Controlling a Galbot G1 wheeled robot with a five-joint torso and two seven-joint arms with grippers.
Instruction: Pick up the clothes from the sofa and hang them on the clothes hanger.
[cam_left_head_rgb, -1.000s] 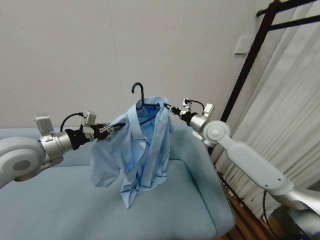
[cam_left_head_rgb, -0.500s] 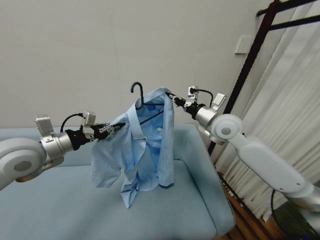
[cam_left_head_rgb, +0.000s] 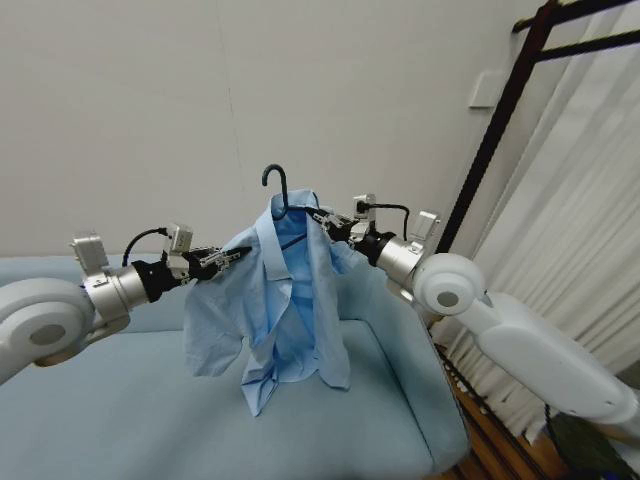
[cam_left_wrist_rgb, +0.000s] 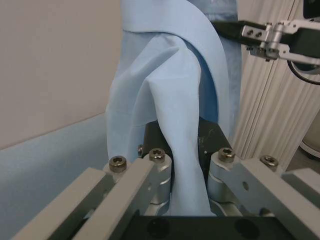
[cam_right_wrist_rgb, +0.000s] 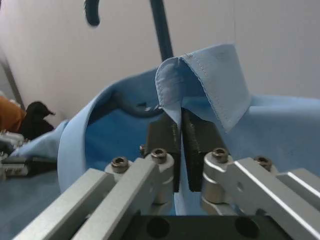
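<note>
R end effector (cam_right_wrist_rgb: 179, 134) pinched tight on the blue shirt (cam_left_head_rgb: 290, 310) at collar edge, just beside the black hanger (cam_right_wrist_rgb: 161, 30) stem. L end effector (cam_left_wrist_rgb: 178, 150) clamped on shirt fabric at opp. shoulder. Shirt draped on hanger, held in air btwn both arms above the sofa (cam_left_head_rgb: 120, 410); dark rack (cam_left_head_rgb: 497, 130) well apart, right.

We see a plain light-blue shirt (cam_left_head_rgb: 290, 290) on a black hanger (cam_left_head_rgb: 285, 195). The sofa (cam_left_head_rgb: 100, 420) is pale blue, and the rack (cam_left_head_rgb: 492, 125) at two o'clock dark brown.
</note>
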